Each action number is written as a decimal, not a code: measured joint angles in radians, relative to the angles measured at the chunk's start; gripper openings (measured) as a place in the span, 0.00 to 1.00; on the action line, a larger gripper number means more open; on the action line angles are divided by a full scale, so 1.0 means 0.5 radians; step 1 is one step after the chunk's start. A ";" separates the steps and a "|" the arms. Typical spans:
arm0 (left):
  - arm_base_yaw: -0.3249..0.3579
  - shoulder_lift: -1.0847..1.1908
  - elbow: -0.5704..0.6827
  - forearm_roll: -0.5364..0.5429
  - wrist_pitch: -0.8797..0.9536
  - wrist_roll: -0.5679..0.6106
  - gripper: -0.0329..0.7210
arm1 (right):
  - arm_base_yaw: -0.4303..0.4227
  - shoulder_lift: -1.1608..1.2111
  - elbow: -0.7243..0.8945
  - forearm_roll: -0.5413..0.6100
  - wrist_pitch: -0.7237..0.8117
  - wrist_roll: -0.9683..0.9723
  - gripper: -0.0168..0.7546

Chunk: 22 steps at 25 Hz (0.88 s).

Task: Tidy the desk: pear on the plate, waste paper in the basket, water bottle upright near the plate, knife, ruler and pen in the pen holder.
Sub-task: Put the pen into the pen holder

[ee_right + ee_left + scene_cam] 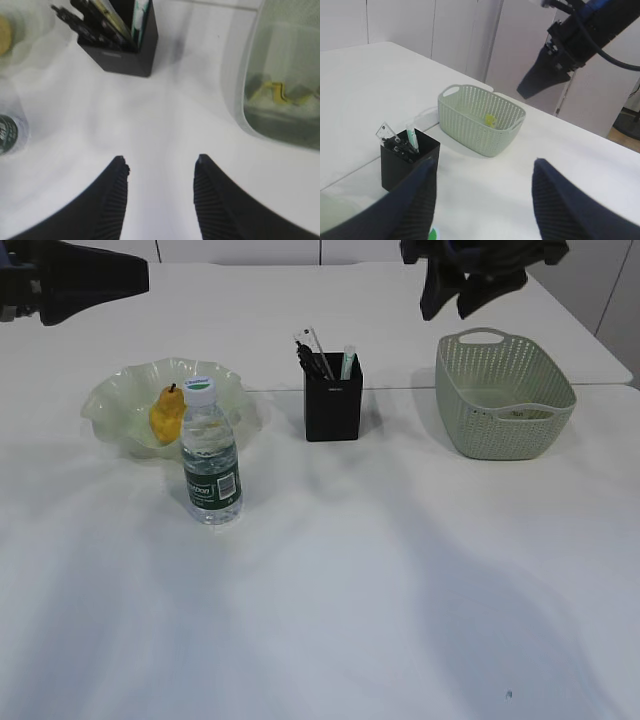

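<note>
The yellow-orange pear [166,418] lies in the pale-green ruffled plate [115,398]. The water bottle [211,462] stands upright just in front of the plate. The black pen holder [333,405] holds dark pens [318,366], the clear ruler [308,342] and a pale green-and-white piece [348,362] that may be the knife. Yellow-and-white waste paper [272,92] lies inside the sage-green basket [505,400]. My left gripper [484,165] hangs open and empty, high above the table. Above the table between holder and basket, my right gripper [160,161] is also open and empty.
A seam [400,388] runs across the white table behind the holder. White cabinet fronts [450,30] stand beyond the far edge. The right arm [560,55] hangs above the basket in the left wrist view.
</note>
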State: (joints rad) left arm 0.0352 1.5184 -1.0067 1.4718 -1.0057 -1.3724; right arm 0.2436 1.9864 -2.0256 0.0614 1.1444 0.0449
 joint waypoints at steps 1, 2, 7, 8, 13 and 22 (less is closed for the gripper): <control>0.000 0.000 0.000 -0.003 0.004 0.000 0.61 | 0.000 -0.035 0.061 -0.029 0.032 0.011 0.44; 0.000 0.000 0.000 -0.005 0.008 0.000 0.61 | 0.000 -0.066 0.131 -0.046 0.055 0.021 0.44; 0.000 0.000 0.000 -0.084 0.100 0.000 0.61 | 0.000 -0.283 0.520 -0.083 0.152 0.028 0.44; 0.000 0.000 0.000 -0.093 0.114 0.000 0.61 | 0.000 -0.341 0.608 -0.087 0.151 0.028 0.45; 0.000 0.000 -0.016 -0.104 0.188 0.000 0.61 | 0.000 -0.656 0.974 -0.138 0.125 0.032 0.45; 0.000 -0.244 -0.023 0.156 0.484 -0.131 0.61 | 0.000 -1.151 1.399 -0.228 0.107 0.057 0.45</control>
State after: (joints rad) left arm 0.0352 1.3964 -1.0184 1.5499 -0.7635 -1.4379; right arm 0.2436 1.4111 -1.3262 -0.0528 1.1980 0.0735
